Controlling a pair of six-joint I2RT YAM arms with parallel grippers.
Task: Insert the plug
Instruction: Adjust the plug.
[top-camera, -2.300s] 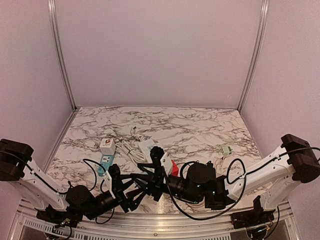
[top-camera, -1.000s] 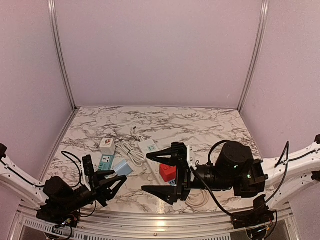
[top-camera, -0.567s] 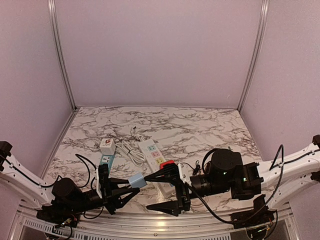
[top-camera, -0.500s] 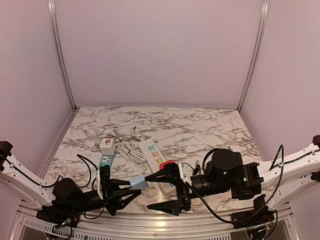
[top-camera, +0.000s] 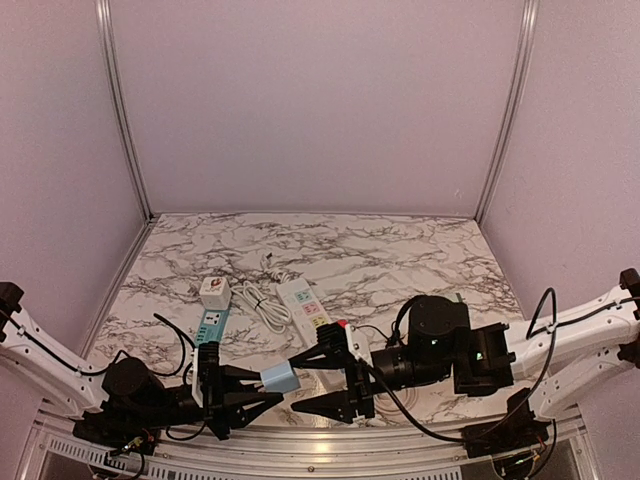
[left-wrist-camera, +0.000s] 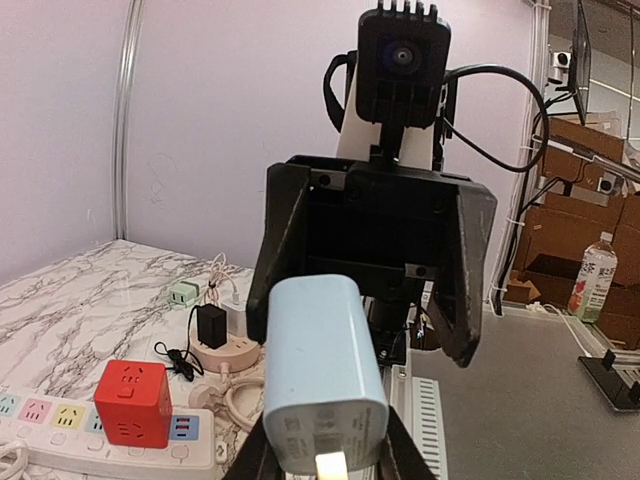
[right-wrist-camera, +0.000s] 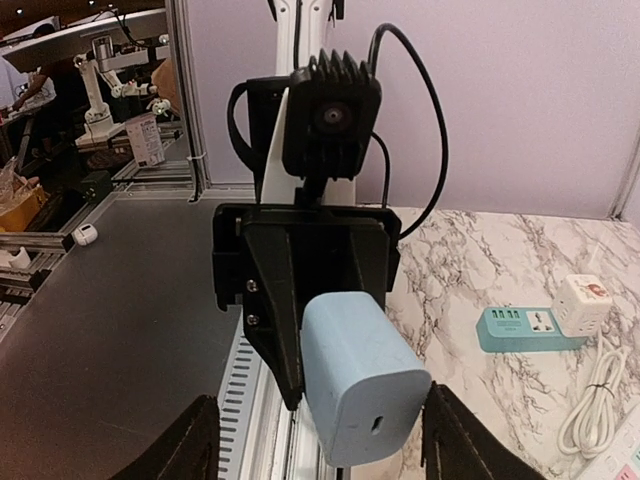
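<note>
- The plug (top-camera: 281, 378), a pale blue block, hangs in the air above the near part of the bench (top-camera: 400, 260). It sits between the two arms and well short of the strip (top-camera: 310, 308).
- The left gripper (top-camera: 268, 386) has its fingers (left-wrist-camera: 255, 462) clamped on the plug's prong end. The right gripper (top-camera: 296, 390) faces it head-on, its fingers (right-wrist-camera: 195, 445) apart on either side of the plug and not touching it.
- This looks like a hand-over, so the main risk is timing. If the left fingers let go before the right ones bite, the plug drops to the bench or onto the front rail.
- The plug's body is smooth with rounded corners. A squeeze that lands off-centre or too near the tip could twist it or squirt it out.
- The two grippers are nose to nose, with little of the plug free between them. A small further advance could knock the fingers together and jolt the plug askew.
- One of the prongs can be made out in the left wrist view. A tilted regrasp would leave them out of line with the socket holes.
- The strip lies loose on the bench with a red cube (left-wrist-camera: 132, 402) plugged into one end and cables beside it. An angled push could slide the strip or snag the cube instead of seating the plug.
</note>
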